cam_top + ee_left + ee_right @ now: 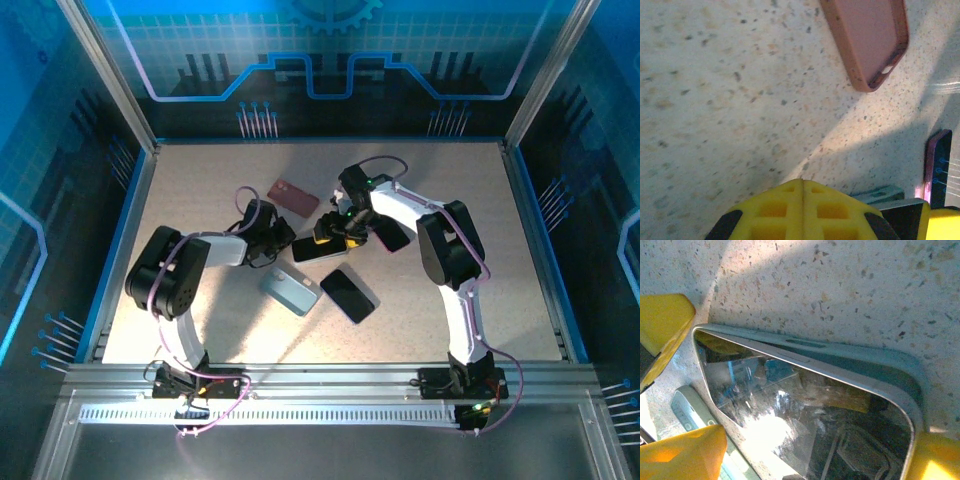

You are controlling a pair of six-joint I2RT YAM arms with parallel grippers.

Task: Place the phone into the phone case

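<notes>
right gripper (336, 229) straddling phone (805, 410), left gripper (803, 186) closed nearby

Pink case (293, 197), blue case (290, 292), black phone (349, 295), speckled table (200, 190)

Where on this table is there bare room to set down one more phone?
The table is bare right of the right arm, and in the far left corner, left of the pink case. The middle is crowded: black phone and blue case lie close together.

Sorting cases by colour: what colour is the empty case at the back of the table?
The case is dusty pink, clearest in the left wrist view.
</notes>
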